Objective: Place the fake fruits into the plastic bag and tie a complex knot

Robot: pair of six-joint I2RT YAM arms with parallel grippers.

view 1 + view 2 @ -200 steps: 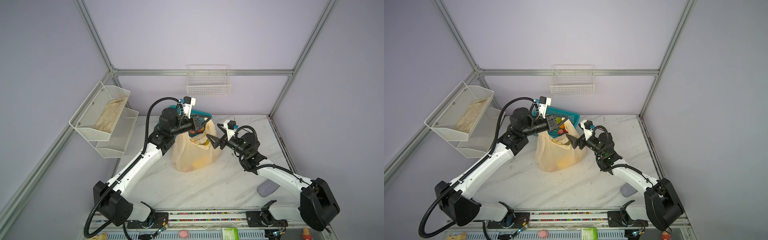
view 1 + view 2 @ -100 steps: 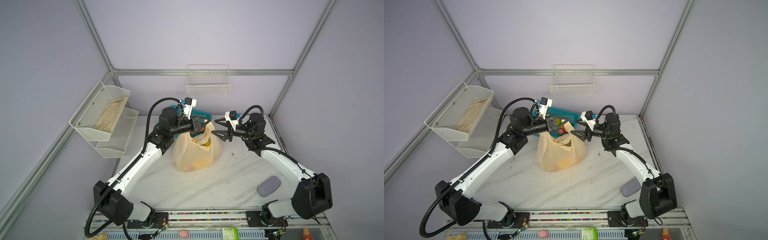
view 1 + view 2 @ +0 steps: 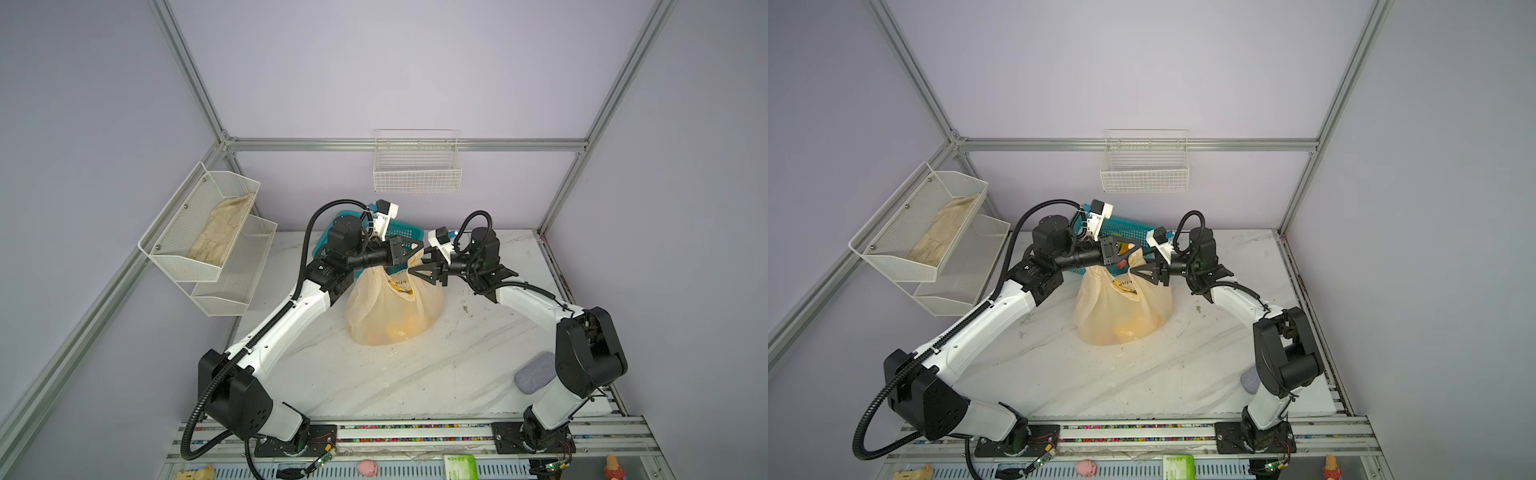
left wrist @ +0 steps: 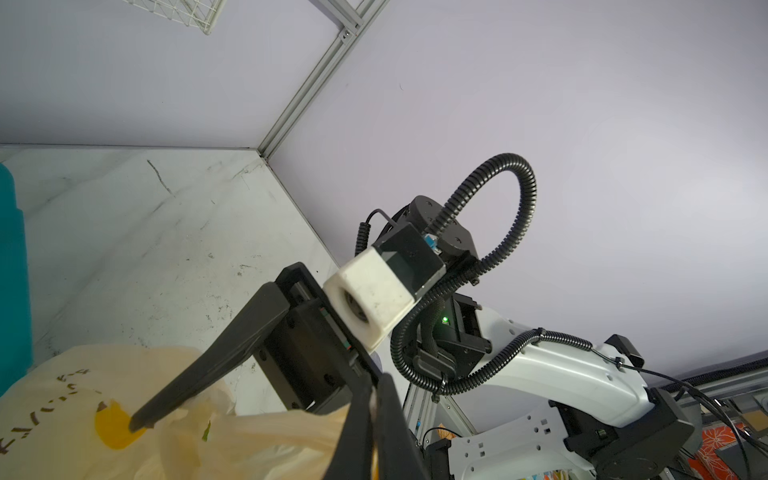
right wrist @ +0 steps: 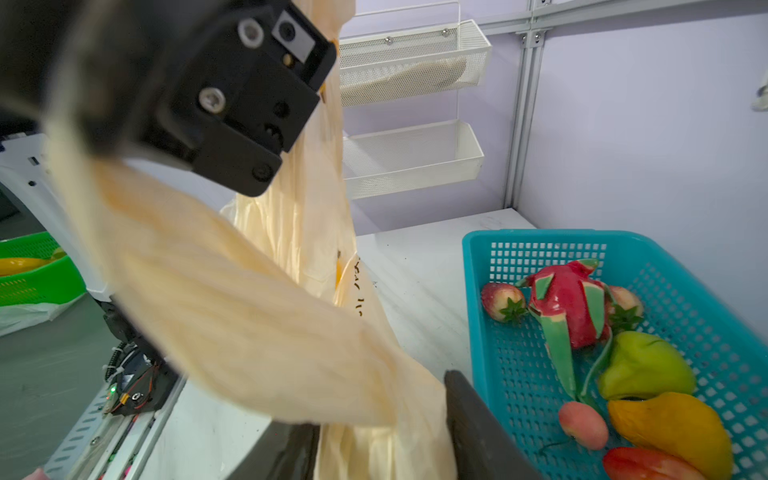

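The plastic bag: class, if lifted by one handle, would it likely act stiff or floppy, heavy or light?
Probably floppy: the plastic bag hangs in creased folds from the left pincer, shut on its handle. Likely bottom-heavy: yellow-orange shapes bulge low inside, so it should sag when lifted. Perhaps slippery, since the film looks thin and smooth.

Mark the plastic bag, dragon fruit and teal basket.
plastic bag (image 3: 386,318): in a top view, on its bulging lower body.
dragon fruit (image 5: 575,305): right wrist view, on its red body.
teal basket (image 5: 540,237): right wrist view, on its solid rim.
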